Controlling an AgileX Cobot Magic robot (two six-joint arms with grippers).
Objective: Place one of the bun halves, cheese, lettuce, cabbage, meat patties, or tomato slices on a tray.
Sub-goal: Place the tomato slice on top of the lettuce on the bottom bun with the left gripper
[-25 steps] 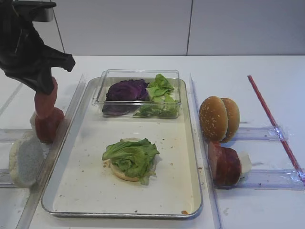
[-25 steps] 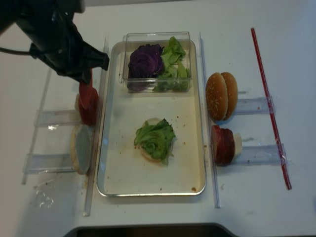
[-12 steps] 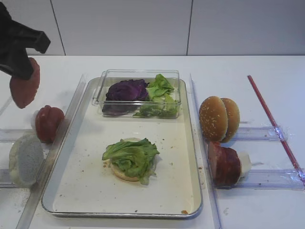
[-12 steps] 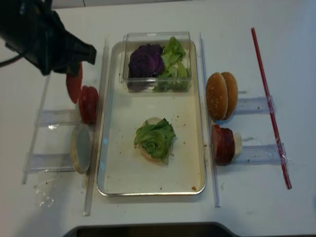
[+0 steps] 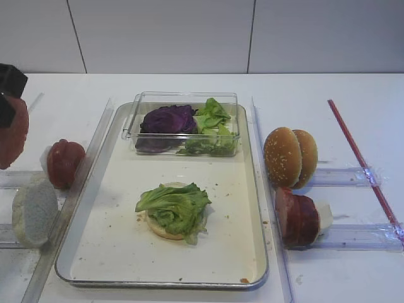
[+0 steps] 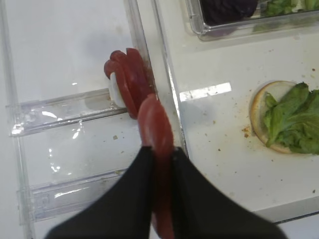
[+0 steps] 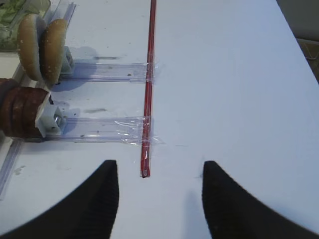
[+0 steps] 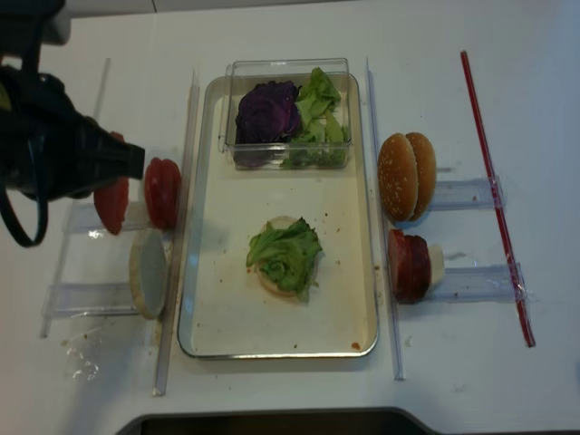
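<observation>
Left gripper point(image 6: 158, 164) clamped on one tomato slice point(image 6: 155, 130), held in air left of tray point(image 5: 255, 208) — pickup done, placing left. Tray holds bun half point(image 5: 165, 227) under lettuce point(image 5: 173, 207) (my guess: slice goes on top). Left wrist view shows pinch; right wrist view shows right gripper point(image 7: 158, 199) spread, empty, over bare table

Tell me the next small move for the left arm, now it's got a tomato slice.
Probably carry the tomato slice, pinched in the left gripper, right over the tray rim toward the lettuce on the bun: it hangs outside the tray.
</observation>
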